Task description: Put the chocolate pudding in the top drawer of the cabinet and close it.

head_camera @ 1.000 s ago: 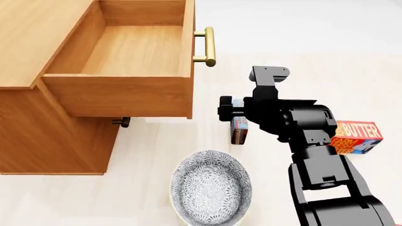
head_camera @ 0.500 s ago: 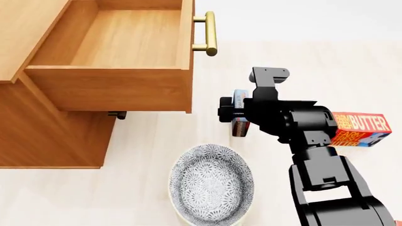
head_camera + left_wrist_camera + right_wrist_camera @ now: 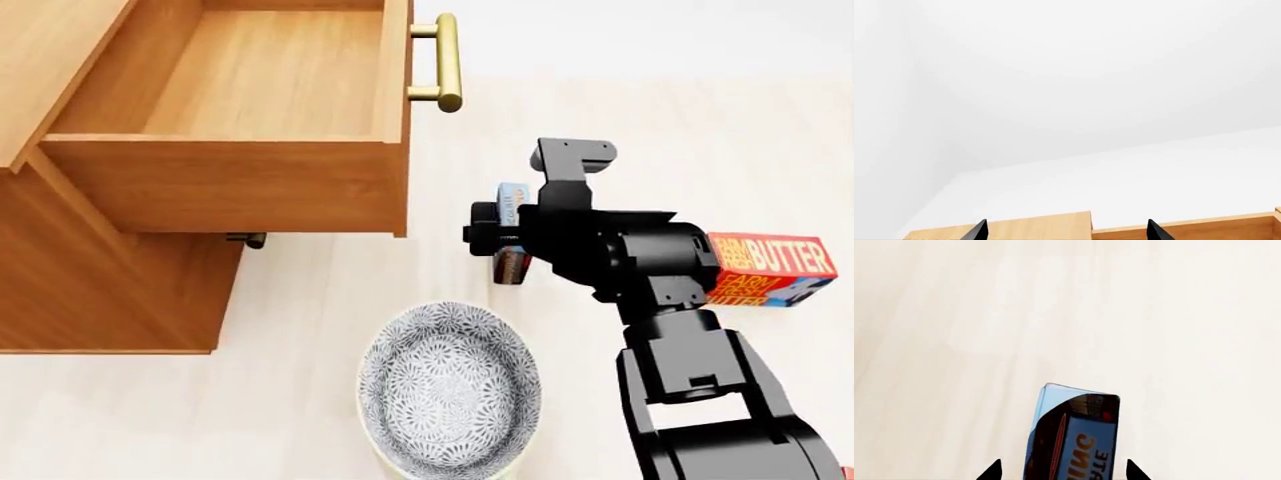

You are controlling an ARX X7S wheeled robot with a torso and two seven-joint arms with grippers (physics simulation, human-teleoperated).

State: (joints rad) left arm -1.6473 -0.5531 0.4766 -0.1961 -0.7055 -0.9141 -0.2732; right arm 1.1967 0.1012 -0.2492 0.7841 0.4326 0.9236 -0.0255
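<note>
The chocolate pudding (image 3: 509, 262) is a thin box with a blue edge and dark faces. My right gripper (image 3: 502, 240) is open around it, and it lies on the floor, right of and lower than the open top drawer (image 3: 254, 95). In the right wrist view the pudding (image 3: 1074, 440) stands between the two fingertips of the right gripper (image 3: 1062, 475). The drawer is pulled out of the cabinet (image 3: 80, 280), empty, with its brass handle (image 3: 447, 60) facing right. My left gripper (image 3: 1066, 234) is open and empty, over the cabinet's wood (image 3: 1034, 227); it is not in the head view.
A patterned grey bowl (image 3: 447, 390) sits on the pale floor below the right gripper. A red BUTTER box (image 3: 774, 268) lies to the right, partly behind my right arm. A lower drawer's handle (image 3: 247, 240) shows under the open drawer.
The pudding still lies on the floor. The head view has shifted, so the drawer looks larger and further left.
</note>
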